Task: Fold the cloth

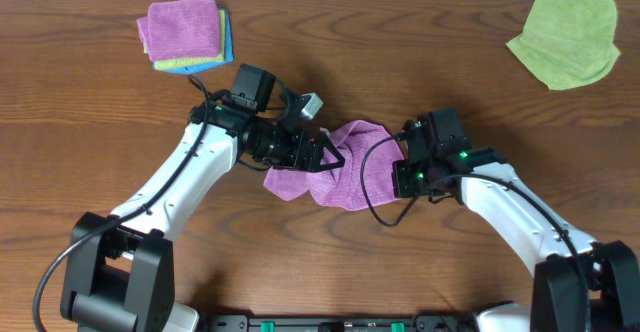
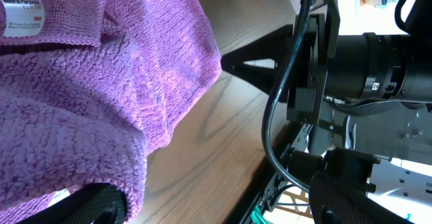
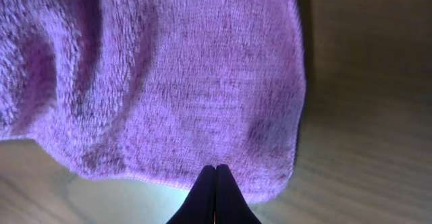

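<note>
**Purple cloth in a heap between two grippers**

The fuzzy purple-magenta square cloth point(image 1: 350, 167) lies crumpled on the brown wooden table point(image 1: 440, 52), in the middle, between the two arms; it is not folded yet; its small white tag point(image 2: 20, 11) shows in the left wrist view. The left gripper point(image 1: 332, 155) is at the cloth's left side with its jaws spread wide; it does not seem to squeeze anything, though the cloth drapes over one finger point(image 2: 101, 204). The right gripper point(image 3: 216, 175) is pinched tight at the cloth's right edge; its tips touch the hem, but I cannot tell if they nip it.

The cloth looks soft, light and floppy; it will likely sag and bunch up, not stay flat; it is fuzzy, so it should not slip much. I think the best places to hold are two corners along the hem, one in each gripper, pinching only one layer. A neat stack of folded cloths point(image 1: 185, 32) and a lime-green cloth point(image 1: 565, 37) lie well apart from it.
</note>
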Robot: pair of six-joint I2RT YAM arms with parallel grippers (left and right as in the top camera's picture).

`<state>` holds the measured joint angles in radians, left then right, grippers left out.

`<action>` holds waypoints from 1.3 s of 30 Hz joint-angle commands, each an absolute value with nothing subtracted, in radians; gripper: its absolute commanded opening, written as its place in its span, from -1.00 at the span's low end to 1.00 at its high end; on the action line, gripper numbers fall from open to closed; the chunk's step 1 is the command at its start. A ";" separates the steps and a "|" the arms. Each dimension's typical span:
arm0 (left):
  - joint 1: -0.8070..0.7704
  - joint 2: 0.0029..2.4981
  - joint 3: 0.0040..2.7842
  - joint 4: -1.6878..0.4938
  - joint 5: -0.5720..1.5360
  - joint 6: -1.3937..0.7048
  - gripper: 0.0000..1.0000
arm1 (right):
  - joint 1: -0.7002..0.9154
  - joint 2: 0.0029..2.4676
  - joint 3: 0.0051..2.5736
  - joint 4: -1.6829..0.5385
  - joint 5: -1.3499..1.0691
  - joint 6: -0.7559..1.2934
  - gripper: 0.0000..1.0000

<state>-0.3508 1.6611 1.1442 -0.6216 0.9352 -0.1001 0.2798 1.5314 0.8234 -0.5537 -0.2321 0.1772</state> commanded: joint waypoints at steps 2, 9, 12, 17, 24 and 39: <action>-0.354 1.657 1.147 -0.614 0.931 -0.094 0.71 | 0.296 1.566 0.817 -0.532 -0.206 0.133 -0.97; -0.354 1.657 1.147 -0.605 0.908 -0.093 0.72 | 0.296 1.666 0.817 -0.530 -0.205 0.133 -0.97; -0.354 1.657 1.147 -0.604 0.905 -0.093 0.72 | 0.296 1.682 0.817 -0.558 -0.178 0.150 -0.97; -0.354 1.657 1.147 -0.604 0.829 -0.093 0.73 | 0.295 1.684 0.817 -0.685 -0.164 0.233 -0.97; -0.354 1.657 1.147 -0.605 0.682 -0.093 0.74 | 0.295 1.684 0.817 -0.845 -0.160 0.317 -0.98; -0.354 1.657 1.147 -0.599 0.639 -0.093 0.82 | 0.295 1.683 0.822 -1.011 -0.162 0.367 -0.97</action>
<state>-0.3508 1.6611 1.1442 -0.6014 0.6640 -0.1005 0.2798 1.6768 0.8227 -1.0004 -0.1638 0.3435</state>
